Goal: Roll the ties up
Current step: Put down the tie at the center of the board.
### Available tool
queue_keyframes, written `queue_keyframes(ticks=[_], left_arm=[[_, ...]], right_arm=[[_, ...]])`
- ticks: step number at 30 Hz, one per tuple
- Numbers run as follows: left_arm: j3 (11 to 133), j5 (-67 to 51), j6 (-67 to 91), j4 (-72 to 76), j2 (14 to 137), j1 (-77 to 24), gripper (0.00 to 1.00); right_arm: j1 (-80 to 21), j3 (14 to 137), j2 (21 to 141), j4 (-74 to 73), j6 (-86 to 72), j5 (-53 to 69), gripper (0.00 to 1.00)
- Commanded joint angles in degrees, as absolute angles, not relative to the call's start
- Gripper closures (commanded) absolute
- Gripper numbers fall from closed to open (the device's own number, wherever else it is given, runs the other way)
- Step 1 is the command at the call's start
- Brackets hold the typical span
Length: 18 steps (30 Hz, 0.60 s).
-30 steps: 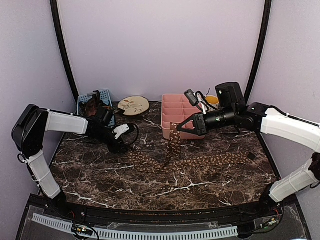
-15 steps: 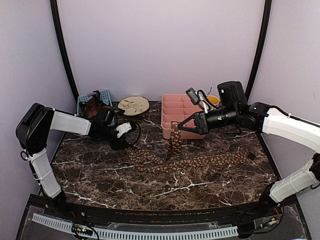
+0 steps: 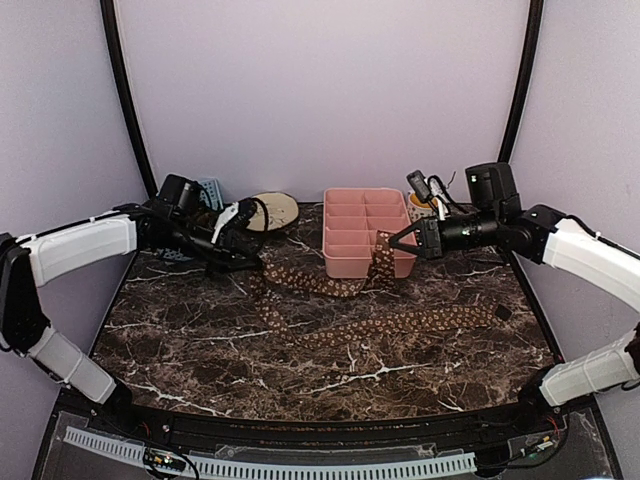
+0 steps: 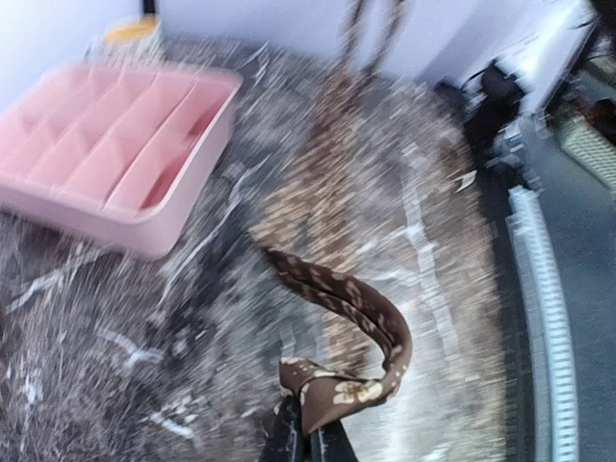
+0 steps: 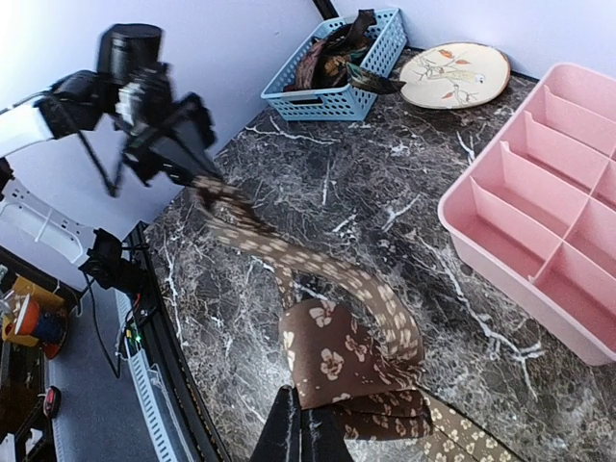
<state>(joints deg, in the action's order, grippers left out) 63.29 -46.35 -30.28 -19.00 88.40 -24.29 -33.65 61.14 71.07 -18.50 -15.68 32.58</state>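
Brown dotted tie (image 3: 320, 283) sags before the pink tray (image 3: 350, 262), left fingers (image 4: 286, 438) and right fingers (image 5: 286, 428) each gripping it.

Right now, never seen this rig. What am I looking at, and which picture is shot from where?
Two robot arms are bolted at a marble table's near edge. The wide picture comes from a fixed camera above and behind them; the other two come from a camera on each wrist. The left tool and right tool each pinch the brown dotted tie, which sags between them; more of that fabric lies along the table. At the back: a pink divided tray, a blue basket, a plate.
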Motion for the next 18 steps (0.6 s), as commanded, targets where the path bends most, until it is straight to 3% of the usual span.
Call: queue_keyframes(ticks=[1,8,18], left_arm=[[59.94,-60.24,-26.59,-32.03,76.57,-24.55,1.00],[56.13,-47.72,-26.56,-38.58,69.33,-24.92,1.00],[55.98,-23.02,-32.80,-50.39,77.40,-26.23,1.00]], right_arm=[[-31.58,59.43,67.89,-21.32,-10.68,32.78,1.00],[-28.92,57.70,64.99,-26.78,-6.81,28.74,1.00],[-28.82,59.80,77.03,-31.74,-5.32,27.41,1.00]])
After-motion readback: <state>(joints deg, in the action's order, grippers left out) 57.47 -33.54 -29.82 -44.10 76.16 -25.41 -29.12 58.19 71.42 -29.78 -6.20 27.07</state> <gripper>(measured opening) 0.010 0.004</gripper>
